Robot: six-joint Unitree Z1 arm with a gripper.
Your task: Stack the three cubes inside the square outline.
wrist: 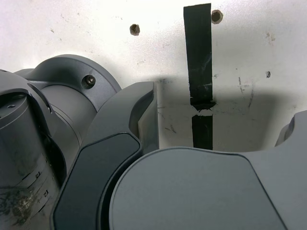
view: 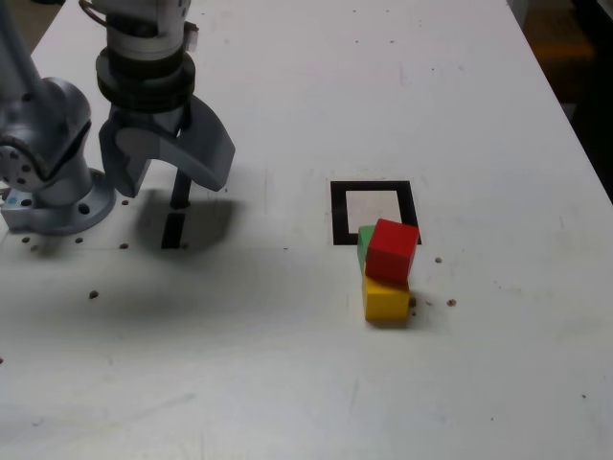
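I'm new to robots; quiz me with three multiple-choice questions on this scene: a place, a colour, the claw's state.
1. Where is the red cube?
A) Inside the square outline
B) Atop the yellow cube
C) In the gripper

2. Which colour is the square outline's border?
A) Black
B) Green
C) Yellow

3. How is the gripper?
A) Shut on a cube
B) Shut, empty
C) Open, empty

Key:
1 B: red sits above yellow, outside the border.
2 A: its border is black around white.
3 C: its jaws stand apart, nothing between.
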